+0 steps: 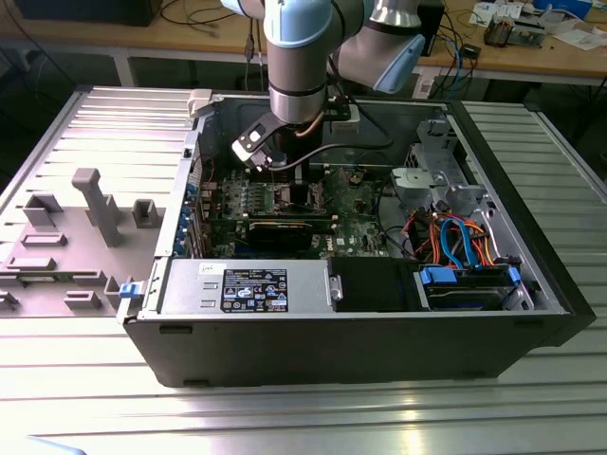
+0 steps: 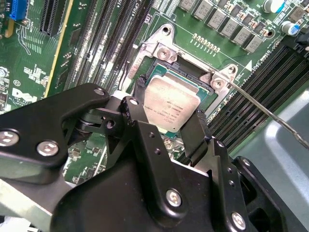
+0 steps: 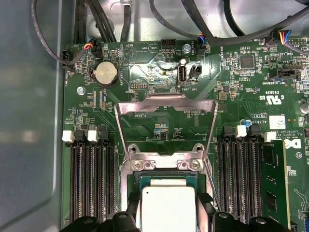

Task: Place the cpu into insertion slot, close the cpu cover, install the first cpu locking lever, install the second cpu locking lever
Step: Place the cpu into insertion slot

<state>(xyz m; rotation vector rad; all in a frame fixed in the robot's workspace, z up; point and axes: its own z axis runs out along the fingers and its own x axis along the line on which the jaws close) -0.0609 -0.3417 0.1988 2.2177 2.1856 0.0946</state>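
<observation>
cpu (image 2: 170, 107) is clamped in my pincer (image 2: 169, 99), whose two black fingers (image 2: 202, 126) are closed on its opposite edges, its silver-grey top facing up in both wrist views. it hangs slightly tilted right over the slot (image 2: 190, 72), whose dark frame and silvery rim peek out past its far edge; i cannot tell whether it touches the slot. in the first wrist view the cover (image 3: 166, 102) is swung fully open beyond the slot, hinged at the edge nearest it, with green board showing through its cut-out centre. a thin metal lever (image 2: 270, 116) is unlatched and sticks out slantwise from one corner of the slot, over the long black memory slots (image 3: 91, 179) beside it. in the exterior view my arm (image 1: 299, 57) reaches down into the open computer case (image 1: 360, 332), which lies on its side on the ribbed metal table (image 1: 285, 417)
</observation>
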